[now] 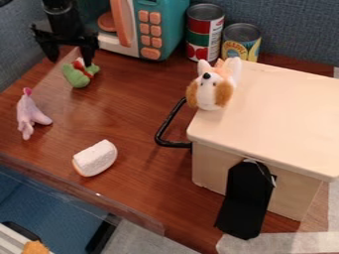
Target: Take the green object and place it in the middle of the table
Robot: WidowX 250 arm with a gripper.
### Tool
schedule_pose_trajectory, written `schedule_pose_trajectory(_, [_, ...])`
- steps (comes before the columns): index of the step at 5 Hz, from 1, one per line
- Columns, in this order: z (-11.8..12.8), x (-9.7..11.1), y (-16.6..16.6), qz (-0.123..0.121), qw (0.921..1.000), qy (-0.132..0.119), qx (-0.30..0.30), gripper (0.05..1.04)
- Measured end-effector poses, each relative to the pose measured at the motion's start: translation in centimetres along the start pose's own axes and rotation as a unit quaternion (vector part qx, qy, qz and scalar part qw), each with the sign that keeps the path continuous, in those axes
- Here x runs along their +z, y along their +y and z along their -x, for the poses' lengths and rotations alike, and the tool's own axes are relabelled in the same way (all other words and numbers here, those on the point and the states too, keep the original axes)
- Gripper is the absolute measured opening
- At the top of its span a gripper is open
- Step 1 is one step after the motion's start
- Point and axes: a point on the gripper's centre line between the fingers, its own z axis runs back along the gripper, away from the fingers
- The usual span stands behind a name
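Nearest first: at the lower left of the frame, a clear strip runs along the near edge of the brown tabletop. Right of lower centre, a black flap-like piece hangs at a slant against the front of a pale box, which occupies much of the right side. Left of the box, in the lower left part, a white block with a tan edge lies tilted on the tabletop. Farther back, a black curved bar stands out beside the box's left side, near the centre. Near the left edge lies a pale pink toy with a darker pink tip. On the box's far left corner sits a white and brown plush dog.

Task object: the green toy, with red and white on it, is on the tabletop at upper left. Claw: directly above it in the frame, fingers wide apart, gripping nothing; one fingertip is right at the toy's upper side, contact cannot be told.

Farthest: a teal toy microwave with orange buttons at top centre-left, then two cans side by side, before a blue-gray partition.
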Motion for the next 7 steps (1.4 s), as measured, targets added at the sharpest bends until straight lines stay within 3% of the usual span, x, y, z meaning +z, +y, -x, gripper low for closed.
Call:
schedule_pose_trajectory(2, [0.4, -3.2, 0.9, -0.036, 0.9988, 0.008, 0.031, 1.001])
schedule_pose_trajectory(3, [1.0, -4.4, 0.4, -0.026, 0.9984, 0.004, 0.05, 0.947])
schedule_pose_trajectory(4, [2.2, -4.7, 0.6, -0.015, 0.9973, 0.013, 0.07, 0.665])
schedule_pose_trajectory(5, [1.7, -2.6, 0.2, 0.002, 0.9966, -0.002, 0.083, 0.498])
schedule_pose_trajectory(6, [1.4, 1.1, -2.3, 0.033, 0.996, -0.027, 0.079, 0.476])
schedule_pose_trajectory(7, [1.7, 2.6, -7.3, 0.061, 0.996, -0.019, 0.062, 0.476])
